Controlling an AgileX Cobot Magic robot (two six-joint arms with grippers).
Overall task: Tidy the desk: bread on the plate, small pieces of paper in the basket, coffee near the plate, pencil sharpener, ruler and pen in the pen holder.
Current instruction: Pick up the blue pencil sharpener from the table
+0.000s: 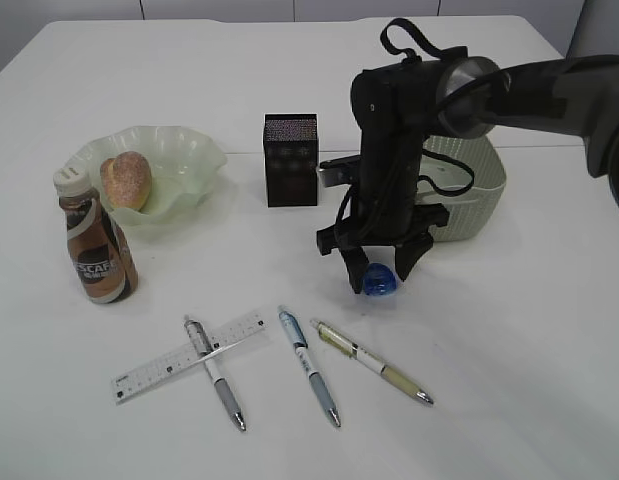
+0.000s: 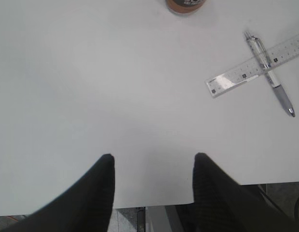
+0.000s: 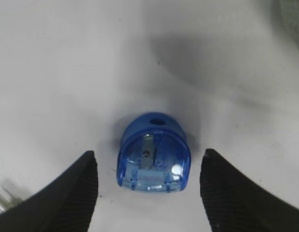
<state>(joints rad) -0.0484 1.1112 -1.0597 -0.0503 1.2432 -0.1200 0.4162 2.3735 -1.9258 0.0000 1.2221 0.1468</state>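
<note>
The basket [image 1: 479,195] at the far right is partly hidden behind the right arm. The right gripper [image 3: 149,191] stands spread, straddling the blue pencil sharpener [image 3: 154,152] on the desk [image 1: 509,360]; its rounded end points away. The left gripper [image 2: 154,166] hangs spread over bare desk.

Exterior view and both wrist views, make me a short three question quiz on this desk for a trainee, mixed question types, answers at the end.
1. True or false: the bread lies in the plate.
2. What sits between the open fingers of the right gripper? A ruler B pencil sharpener C coffee
3. Fill in: the ruler lies crossed with a ____.

Key
1. True.
2. B, the blue pencil sharpener, on the desk, not yet gripped.
3. Pen; whether it lies over or under is unclear.
</note>
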